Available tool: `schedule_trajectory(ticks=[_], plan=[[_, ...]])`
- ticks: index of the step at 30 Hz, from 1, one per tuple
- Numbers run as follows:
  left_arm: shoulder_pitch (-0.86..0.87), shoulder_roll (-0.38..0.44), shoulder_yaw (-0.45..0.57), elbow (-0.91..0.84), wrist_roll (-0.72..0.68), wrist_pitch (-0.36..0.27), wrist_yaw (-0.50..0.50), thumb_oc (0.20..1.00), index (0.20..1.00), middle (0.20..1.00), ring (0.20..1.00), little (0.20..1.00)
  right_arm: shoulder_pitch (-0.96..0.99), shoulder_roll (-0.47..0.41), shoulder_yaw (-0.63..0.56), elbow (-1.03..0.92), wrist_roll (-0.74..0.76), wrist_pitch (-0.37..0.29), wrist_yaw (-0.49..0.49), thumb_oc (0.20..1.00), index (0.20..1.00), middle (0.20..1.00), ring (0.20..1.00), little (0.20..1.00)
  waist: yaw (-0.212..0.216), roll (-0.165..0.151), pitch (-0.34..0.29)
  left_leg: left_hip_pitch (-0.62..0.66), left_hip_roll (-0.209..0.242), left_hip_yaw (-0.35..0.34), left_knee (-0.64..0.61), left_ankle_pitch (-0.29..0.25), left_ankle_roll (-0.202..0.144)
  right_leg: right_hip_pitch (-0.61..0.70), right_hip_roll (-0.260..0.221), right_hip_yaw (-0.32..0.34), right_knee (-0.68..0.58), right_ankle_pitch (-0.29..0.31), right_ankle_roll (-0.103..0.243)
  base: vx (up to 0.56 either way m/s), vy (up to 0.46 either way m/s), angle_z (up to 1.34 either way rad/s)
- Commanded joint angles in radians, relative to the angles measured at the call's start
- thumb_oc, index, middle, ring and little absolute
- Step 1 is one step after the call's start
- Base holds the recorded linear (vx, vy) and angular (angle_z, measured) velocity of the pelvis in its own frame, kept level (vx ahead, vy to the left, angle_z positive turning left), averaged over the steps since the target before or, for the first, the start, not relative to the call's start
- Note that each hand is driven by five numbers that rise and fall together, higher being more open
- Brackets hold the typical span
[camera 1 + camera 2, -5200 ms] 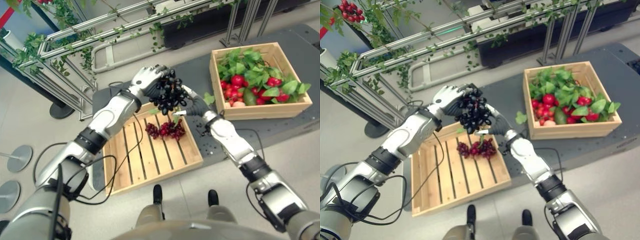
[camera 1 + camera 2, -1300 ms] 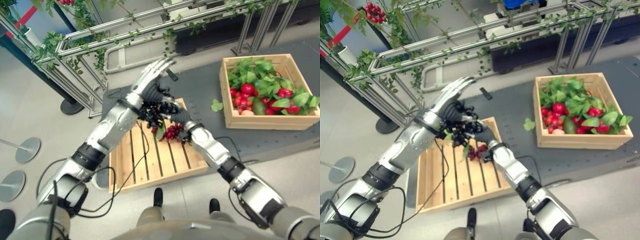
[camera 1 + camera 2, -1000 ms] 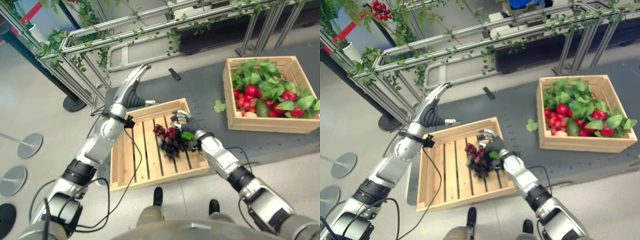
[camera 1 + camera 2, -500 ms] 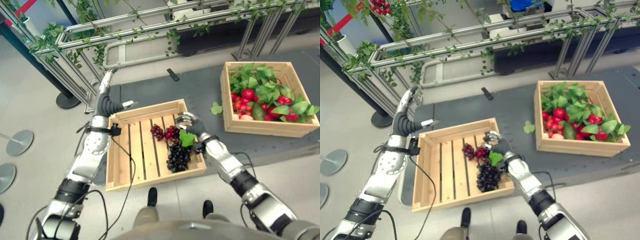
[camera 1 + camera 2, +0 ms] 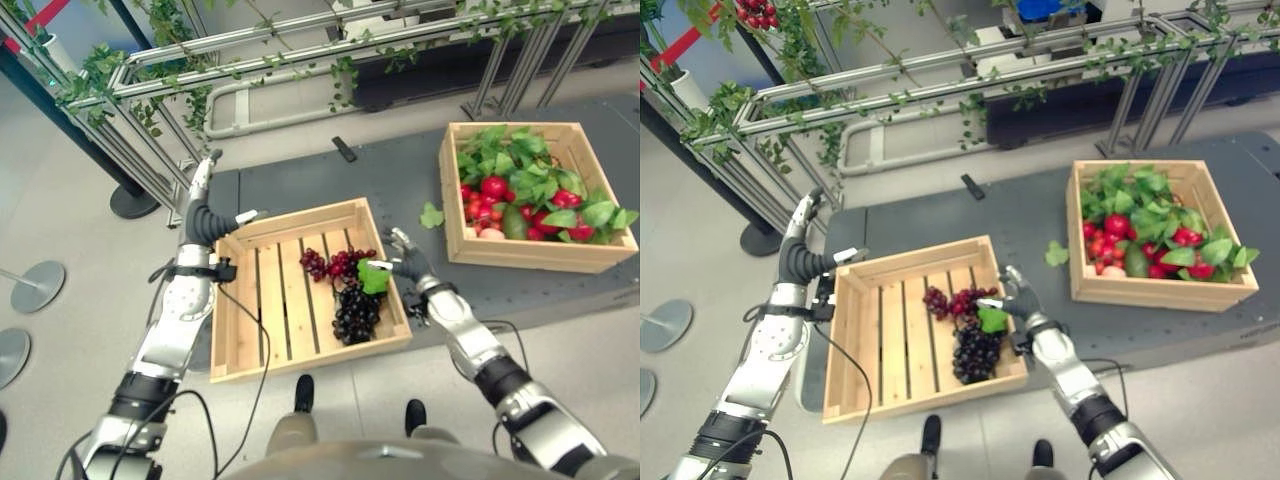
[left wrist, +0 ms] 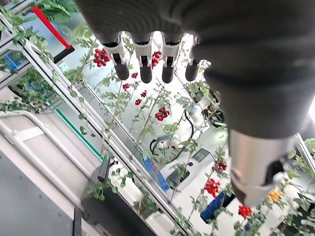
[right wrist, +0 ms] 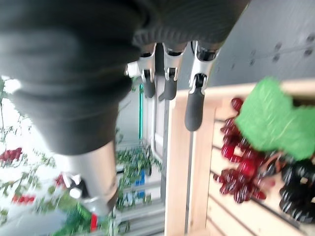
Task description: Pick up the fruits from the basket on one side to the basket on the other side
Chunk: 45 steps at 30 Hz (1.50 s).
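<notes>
two bunches already lie in the slatted pale wooden crate (image 5: 240,325) on the robot's left: a bunch of dark black grapes with a green leaf (image 5: 355,310) and a smaller bunch of red grapes (image 5: 330,264) just behind it. the far wooden crate full of red fruit and green leaves (image 5: 535,245) on the dark grey desk (image 5: 400,185) looks well stocked, so much is left. the right hand (image 5: 407,262) hovers at the near crate's right rim, fingers (image 7: 193,105) apart and empty, just beside the black bunch. the left hand (image 5: 203,200) is raised left of the crate, fingers straight.
</notes>
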Motion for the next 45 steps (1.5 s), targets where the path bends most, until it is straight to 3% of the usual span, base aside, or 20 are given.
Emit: schedule_trajectory(ticks=[1,12,21,34,45], plan=[[-0.011,0.036,0.059,0.007,0.015,-0.039,-0.003,1.000,1.000,1.000,1.000,1.000,0.024,0.010,-0.060,-0.098,-0.027,-0.073,-0.023,1.000,1.000,1.000,1.000,1.000,-0.020,-0.058,-0.025,-0.030,-0.034,0.021,0.057,-0.048,0.009,-0.011,0.030,0.005,0.078,-0.138,-0.018,-0.01,0.000,-0.03],[0.065,0.019,0.056,0.135,0.009,-0.024,-0.103,1.000,1.000,1.000,1.000,1.000,0.294,-0.113,-0.332,-0.142,-0.120,-0.087,-0.058,1.000,1.000,1.000,1.000,1.000,-0.081,-0.026,0.010,-0.037,-0.039,0.048,0.065,-0.054,0.019,-0.046,0.018,0.036,0.087,-0.128,-0.010,-0.02,0.009,-0.08],[0.059,0.009,0.047,0.201,0.011,-0.026,-0.126,1.000,1.000,1.000,1.000,1.000,0.374,-0.138,-0.433,-0.056,-0.147,-0.099,-0.094,1.000,1.000,1.000,1.000,1.000,-0.128,0.015,0.046,-0.060,-0.040,0.081,0.062,-0.050,0.024,-0.102,0.007,0.071,0.090,-0.111,-0.002,-0.04,0.041,-0.17],[-0.076,0.023,-0.017,0.303,0.062,-0.002,-0.105,1.000,1.000,1.000,1.000,1.000,0.379,-0.142,-0.479,-0.070,-0.123,-0.126,-0.132,1.000,1.000,1.000,1.000,1.000,-0.187,0.045,0.123,-0.099,-0.045,0.125,0.067,-0.052,0.034,-0.197,-0.009,0.137,0.103,-0.082,0.009,-0.05,0.044,-0.19],[-0.263,0.126,-0.097,0.494,0.156,0.043,-0.085,1.000,1.000,1.000,1.000,1.000,0.370,-0.156,-0.463,-0.107,-0.123,-0.139,-0.141,1.000,1.000,1.000,1.000,1.000,-0.242,0.045,0.196,-0.151,-0.060,0.169,0.071,-0.050,0.043,-0.299,-0.026,0.199,0.107,-0.041,0.024,-0.05,0.062,-0.20]])
